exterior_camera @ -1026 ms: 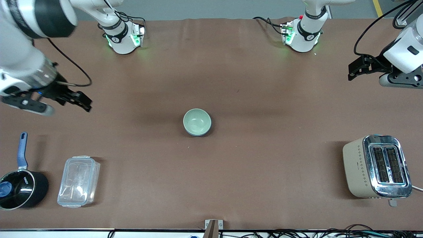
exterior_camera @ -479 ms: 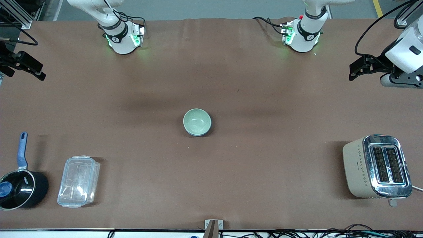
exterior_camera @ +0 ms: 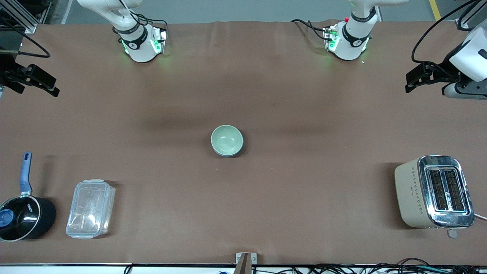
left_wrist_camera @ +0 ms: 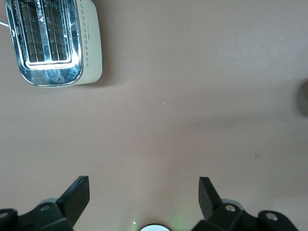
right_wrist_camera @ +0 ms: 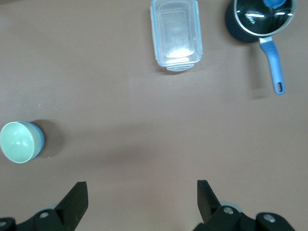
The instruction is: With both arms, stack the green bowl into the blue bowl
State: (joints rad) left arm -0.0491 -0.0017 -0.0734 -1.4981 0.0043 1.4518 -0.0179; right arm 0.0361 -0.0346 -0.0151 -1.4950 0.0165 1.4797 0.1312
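Observation:
The pale green bowl (exterior_camera: 226,139) sits nested inside the blue bowl (exterior_camera: 230,155) at the middle of the table; only a thin blue rim and outer wall show around it. The right wrist view shows the same green bowl (right_wrist_camera: 17,141) in the blue bowl (right_wrist_camera: 40,140). My right gripper (exterior_camera: 51,86) is open and empty, up over the table's edge at the right arm's end; its jaws (right_wrist_camera: 142,190) stand wide apart over bare table. My left gripper (exterior_camera: 411,80) is open and empty over the left arm's end of the table, and also shows in the left wrist view (left_wrist_camera: 143,187).
A beige and chrome toaster (exterior_camera: 433,192) stands near the front camera at the left arm's end. A clear lidded plastic box (exterior_camera: 90,208) and a black saucepan with a blue handle (exterior_camera: 23,213) stand near the front camera at the right arm's end.
My right arm has swung away from over the table to its end edge. My left gripper has drifted slightly outward. The bowls have not moved.

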